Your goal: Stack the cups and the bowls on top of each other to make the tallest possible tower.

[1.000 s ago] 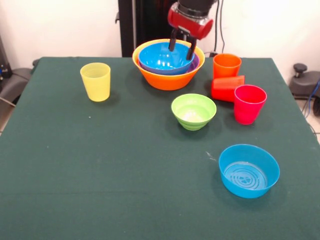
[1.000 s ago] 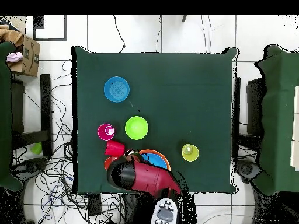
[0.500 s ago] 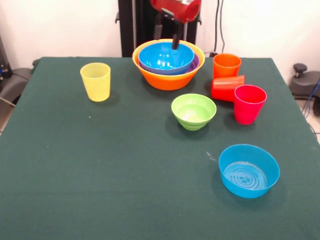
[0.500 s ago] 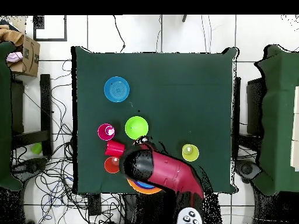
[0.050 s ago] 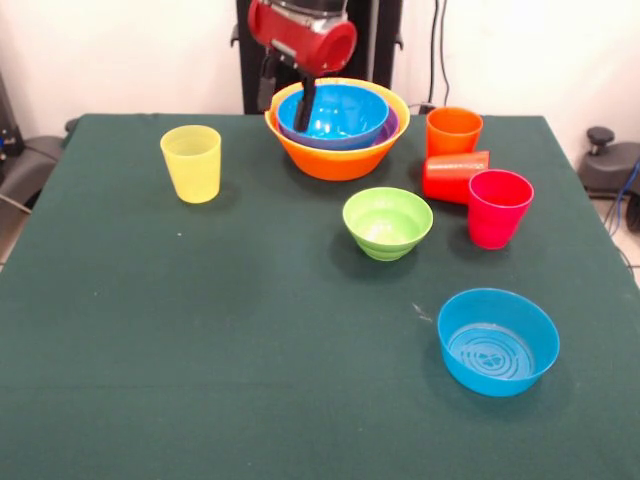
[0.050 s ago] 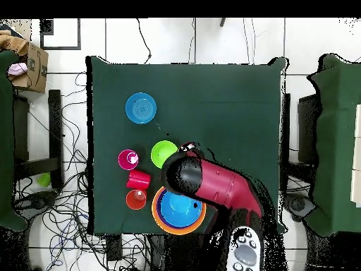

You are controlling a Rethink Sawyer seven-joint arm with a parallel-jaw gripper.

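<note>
Large yellow-orange glossy plastic bowl [image 5: 337,150] at table's 12 o'clock nests wide purple bowl [image 5: 388,128] and blue bowl [image 5: 333,115], a broad base likely meant to carry the tower. Loose pieces wait around 2 to 4 o'clock: second blue bowl [image 5: 498,341], small light green bowl [image 5: 388,222], upright magenta-pink [image 5: 498,207] and orange tumblers [image 5: 453,130], red tumbler [image 5: 455,176] on its side; yellow tumbler [image 5: 191,163] stands at 10. Red-and-black gripper [image 5: 286,88] hangs high in front of the nest, fingers parted, carrying nothing.

Glossy smooth plastic bowls [image 5: 337,128] and cups [image 5: 192,163]; matt green cloth on the table [image 5: 200,330]
</note>
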